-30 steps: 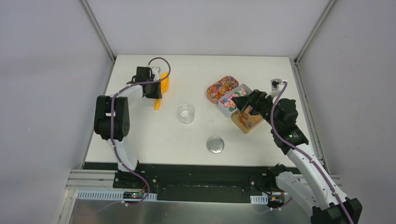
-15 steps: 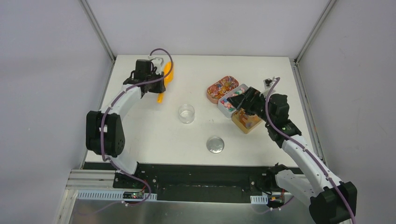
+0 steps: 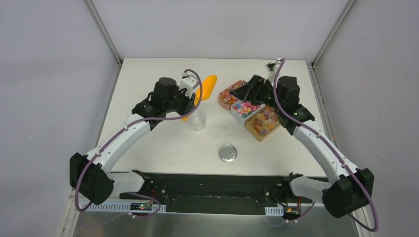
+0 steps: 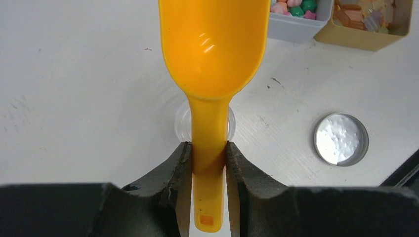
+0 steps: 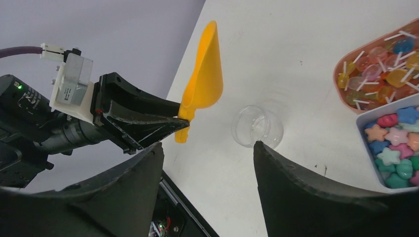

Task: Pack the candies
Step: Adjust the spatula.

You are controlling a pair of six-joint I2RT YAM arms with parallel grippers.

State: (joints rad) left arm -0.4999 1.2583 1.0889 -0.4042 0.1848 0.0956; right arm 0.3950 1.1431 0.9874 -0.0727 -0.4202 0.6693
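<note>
Top external view puts the task near its start: the candies (image 3: 245, 106) all lie in three open trays (image 3: 238, 119) on the far right part of the desk (image 3: 148, 143). The clear jar (image 3: 197, 120) at the middle looks empty, and its lid (image 3: 228, 153) lies well apart from it, nearer the arm bases. The scoop (image 3: 206, 88) has a bare bowl in the left wrist view, so nothing is loaded yet. By my judgement all the scooping, filling and closing of the jar is left to do. The left arm stretches long across the desk, and the left tool (image 3: 189, 100) is clamped tight on the scoop's handle. It holds the scoop in the air close over the jar, bowl aimed toward the trays. The right arm bends at the elbow and reaches in over the trays. The right tool (image 5: 207, 146) has its fingers apart with nothing between them, facing the jar.
</note>
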